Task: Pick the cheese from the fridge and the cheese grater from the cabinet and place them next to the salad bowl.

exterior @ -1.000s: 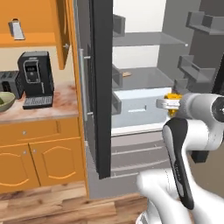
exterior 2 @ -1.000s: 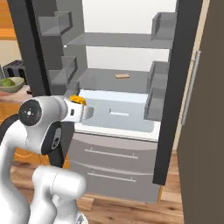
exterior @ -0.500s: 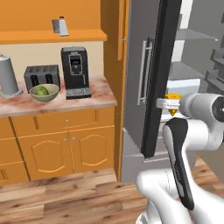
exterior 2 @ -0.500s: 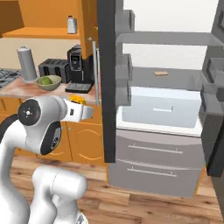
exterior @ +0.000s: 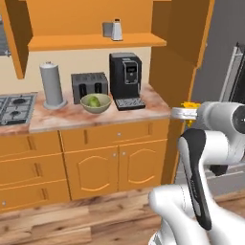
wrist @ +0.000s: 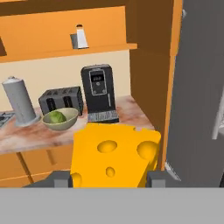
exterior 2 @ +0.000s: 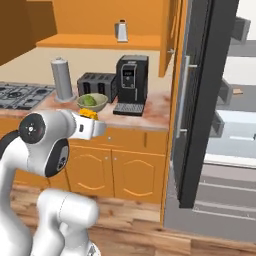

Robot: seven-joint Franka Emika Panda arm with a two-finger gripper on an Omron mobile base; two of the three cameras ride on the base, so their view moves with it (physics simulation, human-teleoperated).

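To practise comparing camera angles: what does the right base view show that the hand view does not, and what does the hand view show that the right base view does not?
Right base view alone: the open fridge interior with grey shelves.
Hand view alone: the cheese close up, holes facing the camera, clamped between the gripper tips.
Both: the salad bowl, toaster, coffee machine, paper towel roll and the cheese grater on the cabinet shelf.

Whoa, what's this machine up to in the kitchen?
The robot arm is carrying a wedge of cheese, clamped in its jaws, away from the open fridge. On the counter ahead sits the salad bowl by a toaster and coffee machine. The cheese grater is on the cabinet shelf.
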